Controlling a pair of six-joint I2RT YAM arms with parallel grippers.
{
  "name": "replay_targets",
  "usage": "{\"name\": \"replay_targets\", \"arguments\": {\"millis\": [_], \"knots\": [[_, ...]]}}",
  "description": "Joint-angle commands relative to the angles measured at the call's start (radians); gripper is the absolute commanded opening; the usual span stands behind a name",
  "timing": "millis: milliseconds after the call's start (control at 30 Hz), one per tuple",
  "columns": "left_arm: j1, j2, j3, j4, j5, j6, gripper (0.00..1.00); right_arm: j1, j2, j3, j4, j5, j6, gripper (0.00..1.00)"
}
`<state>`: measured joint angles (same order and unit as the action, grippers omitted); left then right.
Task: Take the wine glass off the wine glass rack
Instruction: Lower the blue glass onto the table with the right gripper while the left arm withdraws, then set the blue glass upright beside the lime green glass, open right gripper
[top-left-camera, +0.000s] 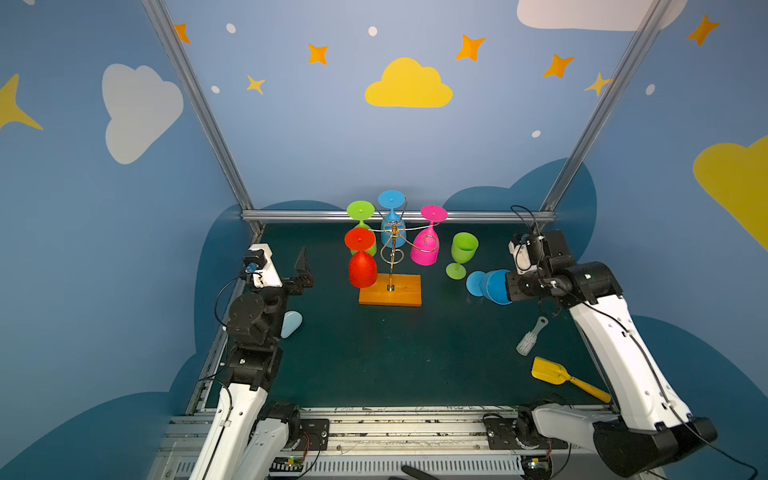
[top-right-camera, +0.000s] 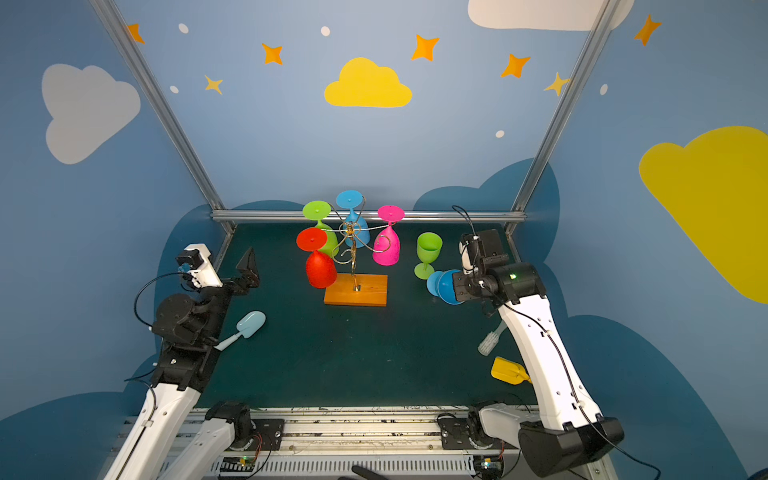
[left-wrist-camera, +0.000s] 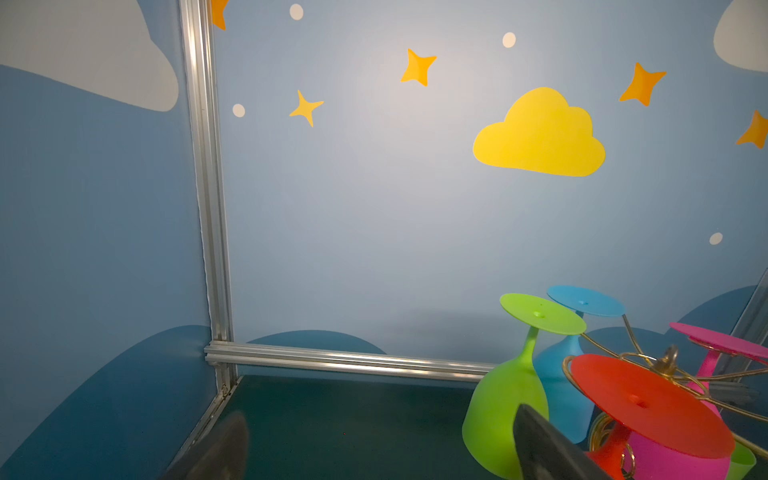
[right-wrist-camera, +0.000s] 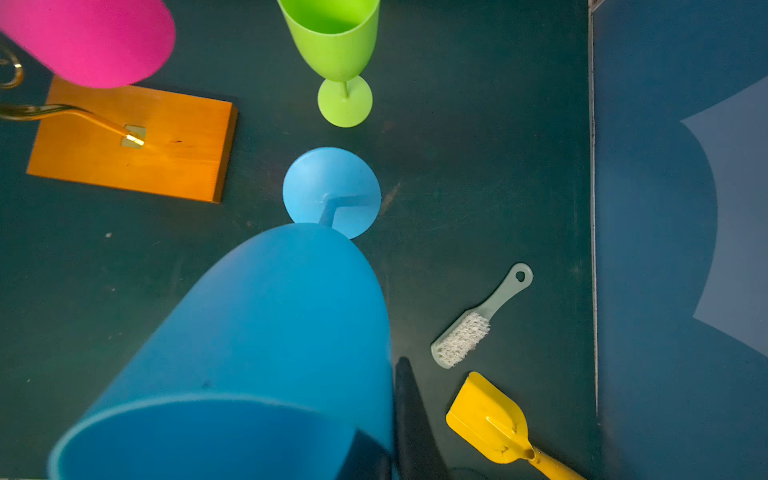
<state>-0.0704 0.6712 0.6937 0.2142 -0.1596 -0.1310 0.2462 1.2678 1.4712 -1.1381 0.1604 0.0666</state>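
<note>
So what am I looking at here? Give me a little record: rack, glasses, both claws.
Rack: wine glass rack, gold wire, wooden base
Hanging upside down: red glass, hanging green glass, hanging blue glass, pink glass
Standing on table: upright green glass
Right gripper: shut on held blue glass, at its rim, glass tilted
Left gripper: open, empty, beside the rack
Also there: brush, yellow scoop

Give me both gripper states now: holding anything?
Left gripper: jaws open, holding nothing.
Right gripper: jaws shut on the blue wine glass, gripped at its rim.
</note>
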Motion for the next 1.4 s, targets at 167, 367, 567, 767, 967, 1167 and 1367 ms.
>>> {"name": "replay_targets", "arguments": {"millis": [167,367,567,767,967,1167,1367], "knots": [[0.041,-0.027,-0.023,-0.001,0.058,-0.057,0.98,-0.112,0.177,0.070,0.048,-0.033,-0.019,0.00],[0.052,-0.036,-0.030,-0.002,0.057,-0.067,0.98,-0.177,0.313,0.137,0.088,-0.026,-0.019,0.00],[0.060,-0.035,-0.030,-0.003,0.066,-0.068,0.98,-0.221,0.485,0.293,0.036,-0.043,-0.022,0.00],[0.067,-0.031,-0.032,-0.006,0.066,-0.070,0.98,-0.237,0.688,0.535,-0.106,-0.065,-0.014,0.00],[0.070,-0.024,-0.033,-0.007,0.067,-0.073,0.98,-0.240,0.961,0.906,-0.357,-0.076,0.043,0.00],[0.075,-0.023,-0.034,-0.007,0.065,-0.074,0.98,-0.240,1.007,0.964,-0.339,-0.085,0.038,0.00],[0.080,-0.018,-0.034,-0.006,0.068,-0.080,0.98,-0.240,0.997,0.970,-0.314,-0.108,0.004,0.22]]}}
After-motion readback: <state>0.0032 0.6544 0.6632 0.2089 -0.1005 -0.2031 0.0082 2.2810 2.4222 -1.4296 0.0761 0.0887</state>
